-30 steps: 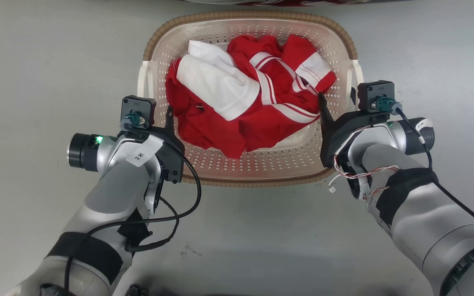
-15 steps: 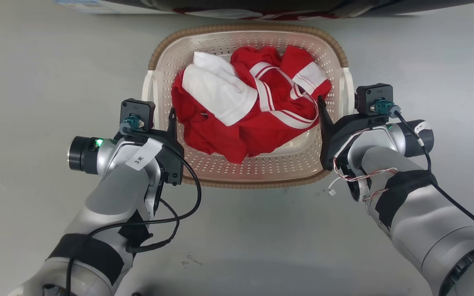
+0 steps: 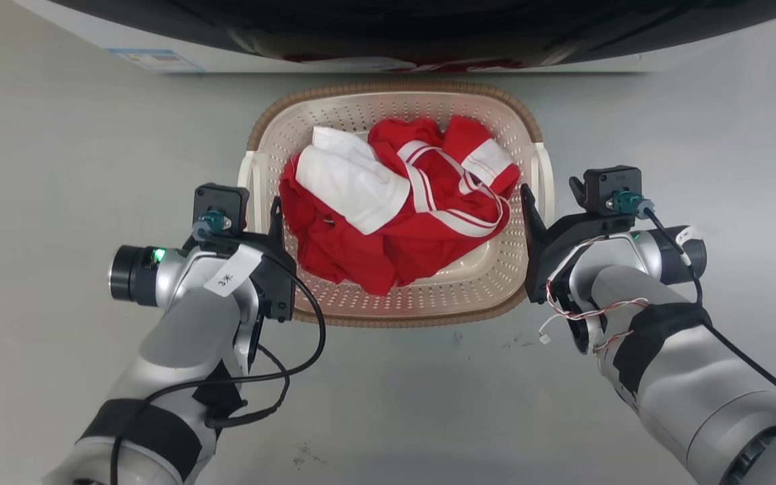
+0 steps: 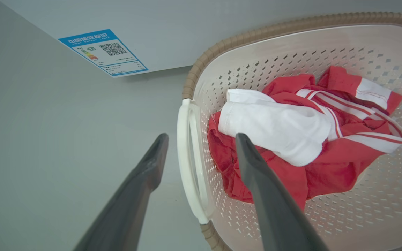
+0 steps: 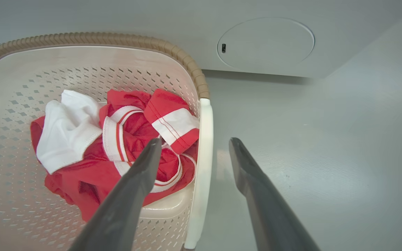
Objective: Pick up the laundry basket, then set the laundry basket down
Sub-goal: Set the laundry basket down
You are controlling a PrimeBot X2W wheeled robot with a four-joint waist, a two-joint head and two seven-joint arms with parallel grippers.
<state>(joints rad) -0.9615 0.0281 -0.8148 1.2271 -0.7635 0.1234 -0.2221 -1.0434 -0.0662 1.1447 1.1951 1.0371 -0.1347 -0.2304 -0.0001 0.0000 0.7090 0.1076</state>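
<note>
Head view: the laundry basket (image 3: 388, 89) sits on the grey floor (image 3: 58, 168), by the look of it, right in front of the washing machine (image 3: 226, 60). Red and white clothes (image 3: 395, 209) are heaped inside.

Left wrist view: left end effector (image 4: 201, 139) is wide. One finger is outside the white left handle (image 4: 181, 157), the other inside the basket over the clothes. It has no grip on the handle.

Right wrist view: same on the other side. Right end effector (image 5: 195, 140) is wide, astride the right handle (image 5: 204, 146), nothing clamped.

Progress: neither side is holding, so the basket is not being carried. This fits either end of the task, lined up for the pick or just let go after the set-down. These pictures alone do not settle which. If the pick is still ahead, what is left is to close on both handles, lift level, then set down.

Edges and room: the basket's far rim is near the machine front, with just a thin strip of floor between, so little room forward. There is open floor to the left, to the right and toward the robot. Inner fingers hang close to the cloth, so there is a snag risk on closing or pulling out.
</note>
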